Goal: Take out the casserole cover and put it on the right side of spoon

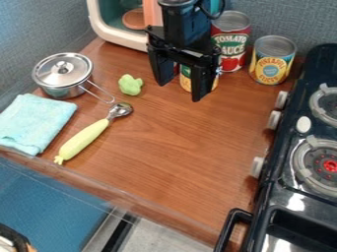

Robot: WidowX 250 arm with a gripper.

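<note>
One lid on one pot, one gripper with fingers spread

In the camera view, counts one gripper [180, 92] above the back part of the table [191, 147], two fingers well apart and pointing down. Shows one silver lid [58, 69] seated on one metal pot [60, 91], near the table's left edge, with one knob upward. Has one wire handle [97, 92] on the pot, angled toward the bowl end of one spoon [82, 140]. Shows the spoon slanting with its yellow-green grip toward the table's front edge.

Places one light-blue cloth [33, 123] at the front left corner, in front of the pot, and one small green piece [130, 84] between pot and gripper. Counts three cans toward the back edge: one red can [230, 37], one yellow can [270, 61] nearer the right edge, and one partly hidden can [186, 79] behind the gripper's fingers. Has one white-rimmed box [102, 29] at the back left corner, with one orange round item [134, 18] inside.

Along the table's right edge, shows one black stove [293, 197] with two burners, three grey knobs on its side and one white oval piece [303, 124] on top.
</note>
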